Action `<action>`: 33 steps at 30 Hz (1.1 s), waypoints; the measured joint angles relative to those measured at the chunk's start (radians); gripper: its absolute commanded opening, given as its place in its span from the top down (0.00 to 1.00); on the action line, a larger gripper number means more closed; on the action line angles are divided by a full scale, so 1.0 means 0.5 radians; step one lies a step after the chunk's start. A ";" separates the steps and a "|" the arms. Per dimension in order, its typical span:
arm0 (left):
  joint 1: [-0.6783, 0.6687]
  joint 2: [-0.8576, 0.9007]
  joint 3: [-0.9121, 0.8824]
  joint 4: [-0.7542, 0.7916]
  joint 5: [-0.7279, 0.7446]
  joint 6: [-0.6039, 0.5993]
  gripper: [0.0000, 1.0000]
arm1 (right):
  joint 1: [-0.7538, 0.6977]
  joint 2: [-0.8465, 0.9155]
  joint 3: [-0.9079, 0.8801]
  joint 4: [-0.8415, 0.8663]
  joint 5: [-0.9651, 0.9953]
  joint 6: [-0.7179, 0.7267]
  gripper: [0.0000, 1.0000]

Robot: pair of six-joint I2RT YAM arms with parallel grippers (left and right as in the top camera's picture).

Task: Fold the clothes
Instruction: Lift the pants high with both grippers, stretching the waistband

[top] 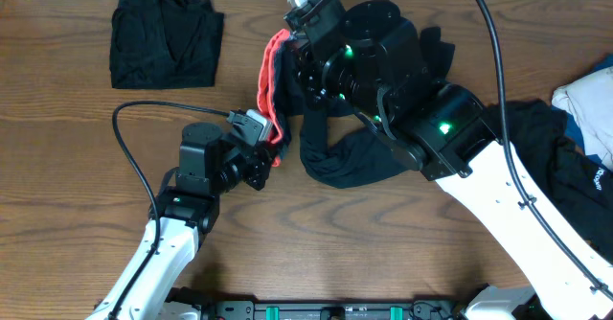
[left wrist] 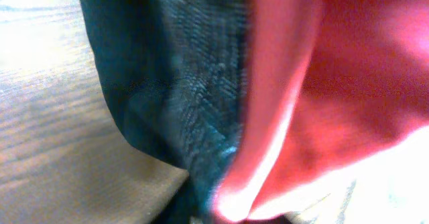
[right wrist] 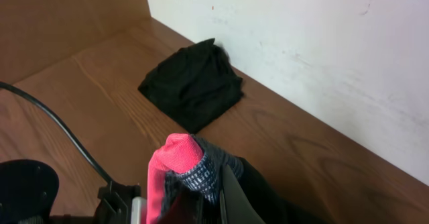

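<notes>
- Two hands work the black trousers (top: 354, 162), crumpled mid-surface (top: 77, 167), with the coral band (top: 271, 90) along their left edge.
- Right hand (top: 290, 44): clamped on the band's far end, with cloth bunched up between its fingers. The arm reaches across the garment, wrist tipped down.
- Left hand (top: 272, 154): low at the band's near end. Its wrist view is mostly cloth, so I can't tell how open it is.
- To do it well: tension the band straight between both ends, lift level, then lay flat. A twisted leg likely ruins the fold.

Right at my left gripper (top: 274, 149) the trousers (left wrist: 181, 96) show a coarse, matt black weave, with a smoother coral-red band (left wrist: 348, 83) of cloth. Beneath it, the surface (top: 57, 167) is grained, dull-sheened wood.
</notes>
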 measured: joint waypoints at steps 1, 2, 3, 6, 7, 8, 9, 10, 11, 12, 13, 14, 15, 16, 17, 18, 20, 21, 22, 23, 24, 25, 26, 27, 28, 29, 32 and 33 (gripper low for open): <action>0.000 -0.001 0.000 0.002 -0.002 0.002 0.94 | 0.000 0.000 0.000 0.000 0.002 0.000 0.97; 0.000 -0.001 0.000 0.004 -0.002 0.002 0.94 | 0.000 0.000 0.000 0.000 0.007 0.000 0.97; 0.000 -0.001 0.000 0.005 -0.002 -0.005 0.94 | 0.000 0.000 0.000 0.000 0.017 0.000 0.97; -0.001 -0.011 0.000 0.002 -0.002 -0.014 0.94 | 0.000 0.000 0.000 -0.011 0.080 -0.001 0.97; -0.001 -0.025 0.000 -0.002 -0.002 -0.021 0.94 | 0.000 0.000 0.000 -0.016 0.112 -0.002 0.97; -0.001 -0.047 0.000 -0.006 -0.002 -0.025 0.94 | 0.000 -0.002 0.000 -0.021 0.152 -0.002 0.97; -0.001 -0.070 0.000 -0.011 -0.002 -0.027 0.94 | 0.000 -0.003 0.000 -0.025 0.182 -0.003 0.97; -0.001 -0.104 0.001 -0.024 -0.002 -0.027 0.94 | 0.000 -0.008 0.000 -0.029 0.212 -0.008 0.97; -0.001 -0.140 0.003 -0.038 -0.002 -0.028 0.94 | 0.000 -0.014 0.000 -0.030 0.238 -0.012 0.97; -0.001 -0.191 0.013 -0.076 -0.002 -0.029 0.94 | 0.000 -0.026 0.000 -0.030 0.280 -0.024 0.97; -0.001 -0.230 0.025 -0.107 -0.003 -0.029 0.94 | 0.000 -0.035 0.000 -0.030 0.298 -0.029 0.97; -0.001 -0.272 0.044 -0.148 -0.002 -0.029 0.94 | 0.000 -0.055 0.000 -0.030 0.343 -0.043 0.97; -0.001 -0.325 0.075 -0.202 -0.004 -0.030 0.94 | 0.000 -0.073 0.000 -0.030 0.385 -0.054 0.97; -0.001 -0.379 0.113 -0.266 -0.013 -0.032 0.94 | 0.000 -0.103 0.000 -0.029 0.438 -0.072 0.97; -0.002 -0.426 0.149 -0.320 -0.026 -0.033 0.94 | -0.001 -0.128 0.000 -0.028 0.480 -0.084 0.97; -0.002 -0.481 0.197 -0.381 -0.042 -0.034 0.94 | -0.002 -0.159 0.000 -0.027 0.526 -0.098 0.97; -0.002 -0.572 0.291 -0.469 -0.079 -0.034 0.94 | -0.011 -0.217 0.000 -0.027 0.595 -0.123 0.97; -0.002 -0.617 0.351 -0.528 -0.102 -0.034 0.94 | -0.015 -0.243 0.003 -0.027 0.625 -0.138 0.97; -0.002 -0.660 0.409 -0.575 -0.124 -0.034 0.94 | -0.018 -0.263 0.008 -0.024 0.651 -0.149 0.97; -0.002 -0.690 0.456 -0.603 -0.139 -0.032 0.94 | -0.030 -0.284 0.011 -0.016 0.681 -0.164 0.97; -0.002 -0.722 0.519 -0.653 -0.153 -0.029 0.94 | -0.040 -0.298 0.014 -0.008 0.701 -0.177 0.97; -0.002 -0.748 0.577 -0.690 -0.167 -0.025 0.94 | -0.050 -0.311 0.015 0.003 0.729 -0.192 0.97; -0.002 -0.769 0.642 -0.737 -0.180 -0.024 0.94 | -0.062 -0.321 0.015 0.019 0.758 -0.204 0.97; -0.002 -0.783 0.701 -0.768 -0.190 -0.020 0.94 | -0.069 -0.330 0.015 0.038 0.792 -0.221 0.97; -0.002 -0.791 0.764 -0.808 -0.198 -0.020 0.94 | -0.072 -0.336 0.015 0.058 0.822 -0.240 0.97; -0.002 -0.795 0.824 -0.842 -0.199 -0.019 0.94 | -0.074 -0.344 0.015 0.080 0.857 -0.259 0.97; -0.002 -0.796 0.971 -0.894 -0.207 -0.019 0.94 | -0.073 -0.376 0.015 0.138 0.953 -0.321 0.96; -0.002 -0.796 1.015 -0.904 -0.209 -0.019 0.94 | -0.073 -0.394 0.015 0.163 0.991 -0.345 0.97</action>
